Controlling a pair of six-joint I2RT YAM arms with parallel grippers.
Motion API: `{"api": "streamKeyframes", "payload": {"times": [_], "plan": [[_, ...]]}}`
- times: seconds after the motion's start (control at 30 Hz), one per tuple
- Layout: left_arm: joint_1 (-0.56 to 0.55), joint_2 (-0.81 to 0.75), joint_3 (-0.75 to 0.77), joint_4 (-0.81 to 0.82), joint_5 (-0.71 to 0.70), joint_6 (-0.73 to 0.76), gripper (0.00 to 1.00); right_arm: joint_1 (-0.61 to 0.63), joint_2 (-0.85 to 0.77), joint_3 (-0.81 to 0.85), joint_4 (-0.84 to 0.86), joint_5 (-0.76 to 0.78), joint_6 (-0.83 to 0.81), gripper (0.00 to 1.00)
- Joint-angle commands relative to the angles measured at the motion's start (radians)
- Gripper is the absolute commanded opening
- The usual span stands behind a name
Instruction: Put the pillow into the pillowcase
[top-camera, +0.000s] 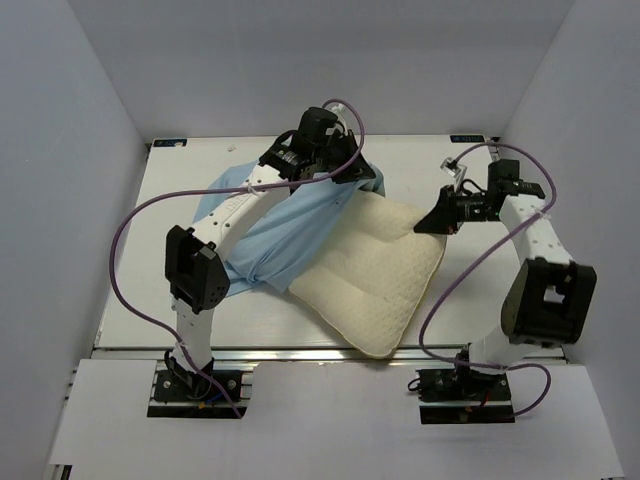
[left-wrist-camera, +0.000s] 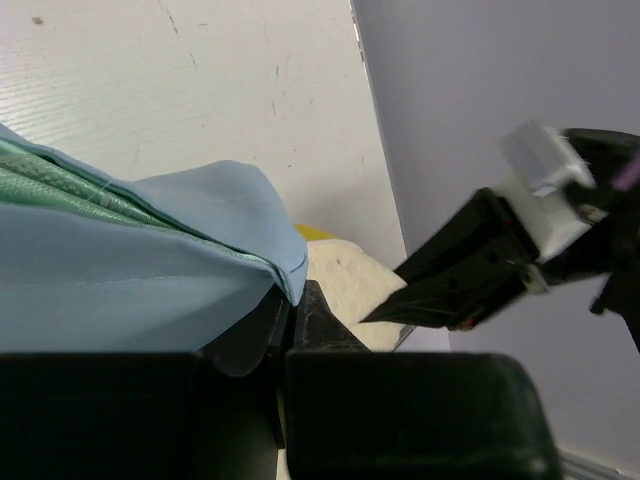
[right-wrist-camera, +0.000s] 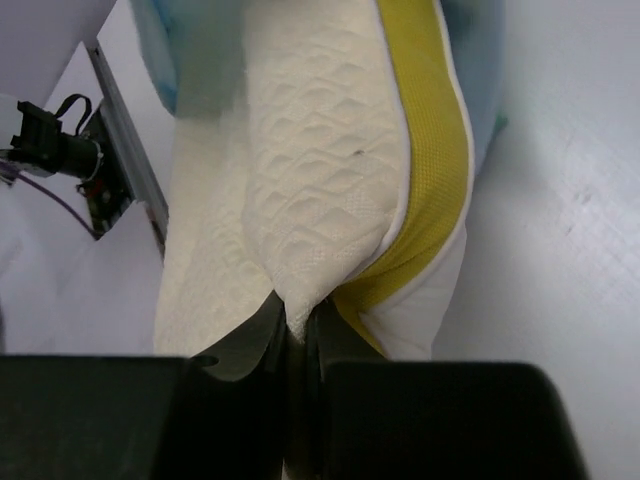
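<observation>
Overhead view looks down from above and behind the arm bases, taking in the whole worktop (top-camera: 190, 160), the pillow (top-camera: 375, 275) and the pillowcase (top-camera: 290, 235). The left wrist view sits low and close over the pillowcase, facing across to the right arm's fingers (left-wrist-camera: 450, 265) at the pillow's corner (that corner fills the right wrist view, shot at very close range along the pillow). All three views share it.
</observation>
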Motion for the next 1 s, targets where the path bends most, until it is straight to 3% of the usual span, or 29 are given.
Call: {"api": "streamKeyframes", "payload": {"times": [0.0, 0.23, 0.43, 0.57, 0.77, 0.97], "plan": [[-0.035, 0.007, 0.096, -0.004, 0.069, 0.005, 0.00, 0.074, -0.167, 0.048, 0.335, -0.055, 0.291, 0.03], [-0.043, 0.082, 0.131, -0.007, 0.061, -0.002, 0.00, 0.226, -0.210, 0.074, 0.686, 0.075, 0.556, 0.00], [-0.058, 0.154, 0.264, 0.024, 0.091, -0.054, 0.00, 0.328, -0.124, 0.074, 0.759, 0.241, 0.543, 0.00], [-0.080, 0.173, 0.337, 0.027, 0.137, -0.088, 0.00, 0.307, -0.115, -0.016, 0.852, 0.392, 0.508, 0.00], [-0.088, 0.081, 0.251, 0.070, 0.147, -0.100, 0.00, 0.182, -0.127, -0.112, 0.961, 0.494, 0.543, 0.00], [-0.091, 0.145, 0.234, 0.093, 0.165, -0.119, 0.00, 0.135, -0.098, -0.118, 1.002, 0.536, 0.566, 0.00]]}}
